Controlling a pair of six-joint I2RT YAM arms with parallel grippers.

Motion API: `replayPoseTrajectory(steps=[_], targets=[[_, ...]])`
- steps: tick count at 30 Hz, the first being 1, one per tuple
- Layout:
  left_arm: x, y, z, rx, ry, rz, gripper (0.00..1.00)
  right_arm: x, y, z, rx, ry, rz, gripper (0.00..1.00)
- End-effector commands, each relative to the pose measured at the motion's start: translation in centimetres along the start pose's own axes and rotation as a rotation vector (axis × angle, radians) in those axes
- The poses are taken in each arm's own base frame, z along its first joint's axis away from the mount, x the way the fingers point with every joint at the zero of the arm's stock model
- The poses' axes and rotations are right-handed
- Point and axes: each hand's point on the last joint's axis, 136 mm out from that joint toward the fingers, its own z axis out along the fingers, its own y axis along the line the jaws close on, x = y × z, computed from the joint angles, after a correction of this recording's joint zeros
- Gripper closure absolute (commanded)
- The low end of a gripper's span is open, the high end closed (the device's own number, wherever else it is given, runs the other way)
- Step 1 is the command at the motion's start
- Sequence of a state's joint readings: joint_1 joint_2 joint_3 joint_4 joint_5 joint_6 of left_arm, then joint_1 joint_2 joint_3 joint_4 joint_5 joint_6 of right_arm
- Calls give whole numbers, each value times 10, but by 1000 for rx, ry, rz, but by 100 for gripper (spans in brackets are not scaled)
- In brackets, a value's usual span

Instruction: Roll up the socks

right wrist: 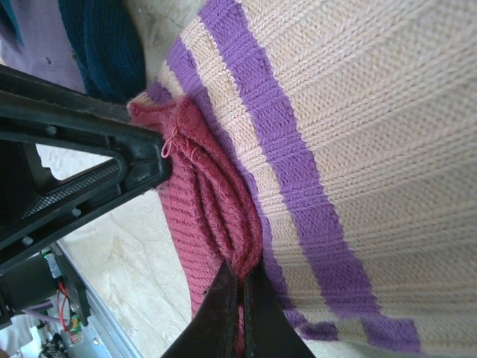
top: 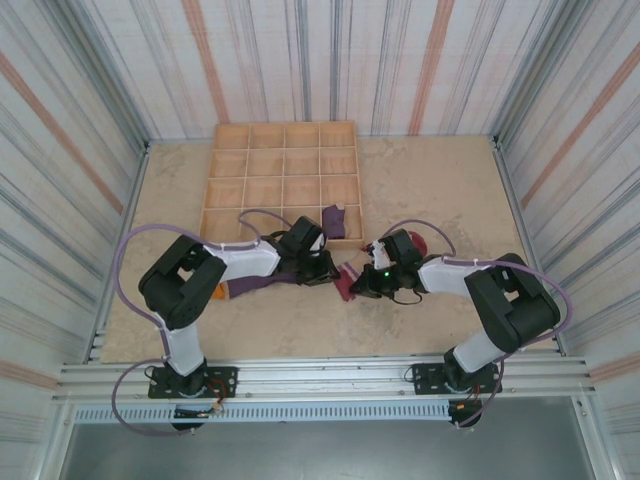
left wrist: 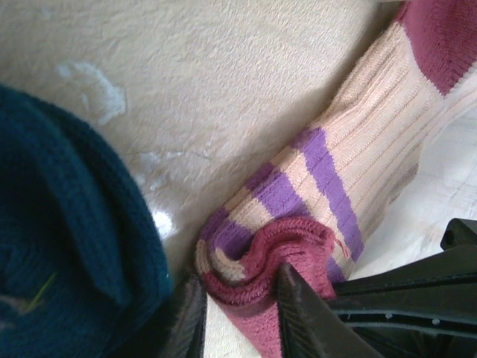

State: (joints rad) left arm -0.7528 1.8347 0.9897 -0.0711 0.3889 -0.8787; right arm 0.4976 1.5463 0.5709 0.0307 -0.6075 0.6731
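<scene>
Mid-surface, both pincers meet at the crimson cuff of a ribbed tan sock (left wrist: 358, 164) banded in purple. The right pincer (right wrist: 240, 298) is clamped tight on a thin fold of that cuff. The left pincer (left wrist: 238, 298) has the bunched hem wedged between its narrowly parted fingers. The sock's long axis runs away from the left arm, toward the right arm's side, so rolling would likely proceed from cuff to toe. A chunky teal knit toe (left wrist: 67, 224) lies just beside it on the pale, mottled surface (left wrist: 223, 74).
</scene>
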Motion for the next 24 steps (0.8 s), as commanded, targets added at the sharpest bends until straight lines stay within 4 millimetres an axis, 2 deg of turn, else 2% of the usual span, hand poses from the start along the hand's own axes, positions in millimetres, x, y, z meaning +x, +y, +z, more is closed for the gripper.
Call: replayPoseTrajectory(steps=[1, 4, 9, 14, 19, 24], targets=[[-4, 10, 9, -54, -17, 2, 79, 9, -8, 0, 10, 24, 27, 100], [-5, 10, 10, -66, -17, 0, 85, 7, -4, -5, 13, 11, 8, 99], [-3, 7, 5, -80, -2, -1, 99, 6, 3, -25, 92, -48, -76, 74], [5, 0, -7, -85, 43, -6, 100, 9, 7, -46, 267, -160, -232, 53], [14, -3, -16, -101, 97, -38, 100, 14, 26, -58, 448, -305, -490, 46], [19, -11, -20, -92, 142, -48, 100, 20, 47, -56, 558, -413, -709, 45]])
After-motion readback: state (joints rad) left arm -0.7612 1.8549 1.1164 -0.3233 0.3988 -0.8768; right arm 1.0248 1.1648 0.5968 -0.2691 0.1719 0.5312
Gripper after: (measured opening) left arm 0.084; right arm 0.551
